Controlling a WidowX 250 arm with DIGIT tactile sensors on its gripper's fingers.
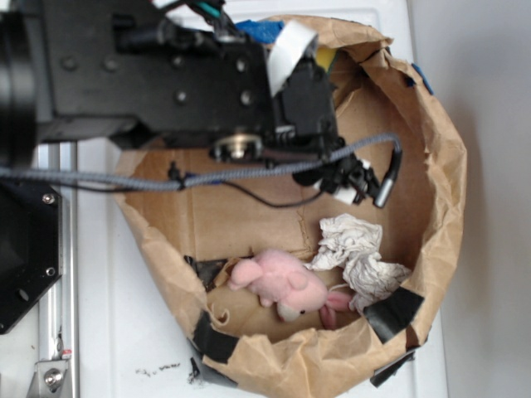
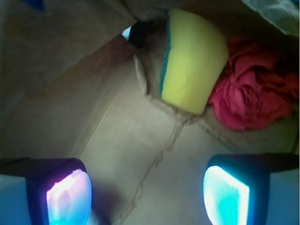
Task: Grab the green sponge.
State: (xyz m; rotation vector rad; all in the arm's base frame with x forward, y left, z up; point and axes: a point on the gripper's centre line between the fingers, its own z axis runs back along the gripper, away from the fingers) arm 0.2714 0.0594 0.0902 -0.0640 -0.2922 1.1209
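Observation:
In the wrist view the green sponge (image 2: 192, 61) is a yellow foam block with a thin dark green layer along its left edge. It lies on the brown paper floor ahead of my gripper (image 2: 147, 187) and slightly to the right. The gripper is open and empty, and its two lit pads (image 2: 68, 197) stand wide apart short of the sponge, with bare paper between them. A red ruffled cloth (image 2: 253, 98) touches the sponge's right side. In the exterior view the gripper (image 1: 353, 181) hangs inside the paper bag basin, and the arm hides most of the sponge.
A brown paper bag wall (image 1: 448, 166) rings the work area, patched with black tape (image 1: 394, 311). A pink plush toy (image 1: 282, 286) and a crumpled white cloth (image 1: 357, 249) lie at the near side. A grey cable (image 1: 249, 176) crosses over the basin.

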